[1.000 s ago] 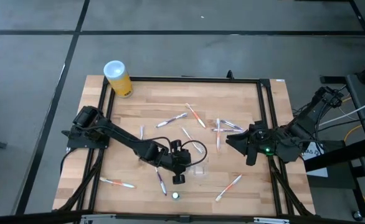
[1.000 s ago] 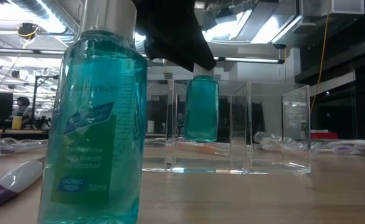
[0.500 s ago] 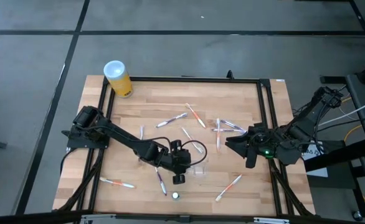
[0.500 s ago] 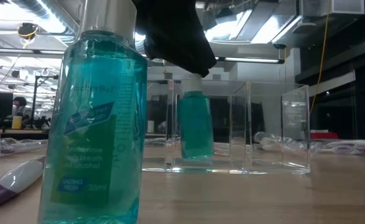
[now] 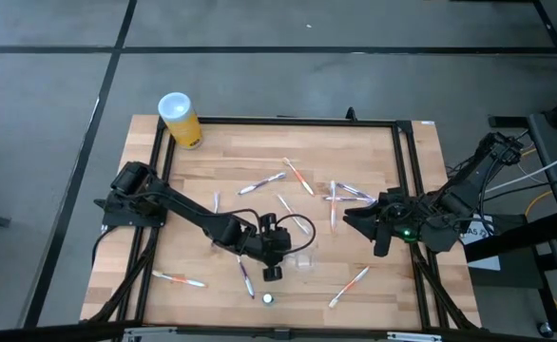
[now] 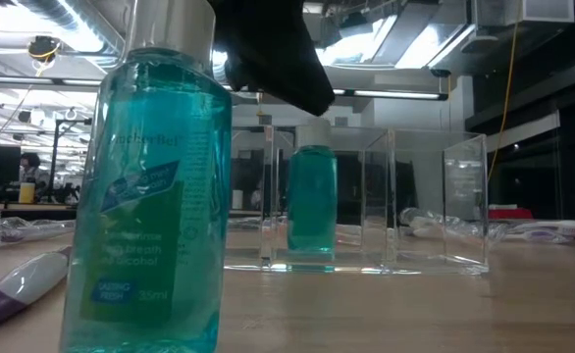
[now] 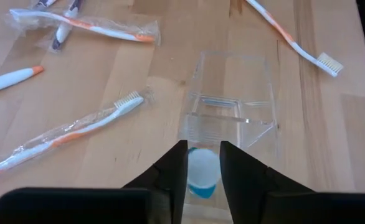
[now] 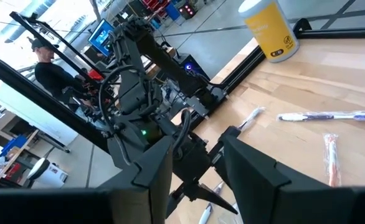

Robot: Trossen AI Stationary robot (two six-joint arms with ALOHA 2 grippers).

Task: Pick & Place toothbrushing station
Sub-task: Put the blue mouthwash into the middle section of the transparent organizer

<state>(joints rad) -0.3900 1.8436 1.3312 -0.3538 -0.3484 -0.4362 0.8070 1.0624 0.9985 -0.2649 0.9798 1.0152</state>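
Note:
A clear plastic holder stands mid-table and also shows in the low view and the left wrist view. A small teal bottle with a white cap stands upright on the floor of one of its compartments. My left gripper hangs just over that cap, fingers a little apart and the cap showing between them; in the low view the gripper ends above the cap. A second teal bottle stands near the front edge. Slim white toothbrushes lie scattered. My right gripper waits open at the right.
Several toothbrushes, some in clear wrappers, lie around the holder and near the front and left. A yellow canister with a white lid stands at the far left corner. A black frame borders the table.
The teal bottle has dropped from my left gripper into the holder's compartment. It was held high a second ago, then sat low and slightly off to the left, and now stands upright on the holder's floor. My left gripper has stayed almost in place above it.

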